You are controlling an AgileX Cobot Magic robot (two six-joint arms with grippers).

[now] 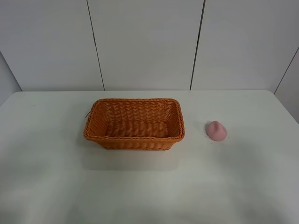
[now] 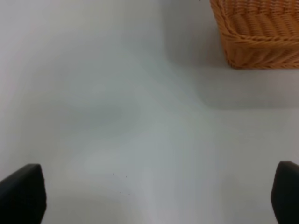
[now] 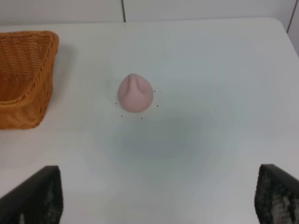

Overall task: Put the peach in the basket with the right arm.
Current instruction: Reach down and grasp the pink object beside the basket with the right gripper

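Note:
The pink peach (image 1: 217, 130) lies on the white table, to the right of the orange-brown wicker basket (image 1: 134, 123), apart from it. The basket is empty and sits near the table's middle. Neither arm shows in the exterior high view. In the right wrist view the peach (image 3: 135, 93) lies ahead of my right gripper (image 3: 159, 198), whose two dark fingertips (image 3: 37, 196) stand far apart with nothing between them; a basket corner (image 3: 25, 77) shows beside it. My left gripper (image 2: 154, 196) is open over bare table, a basket corner (image 2: 259, 32) ahead.
White wall panels stand behind the table (image 1: 56, 186). The table's far edge runs just behind the basket, and its right edge slopes past the peach.

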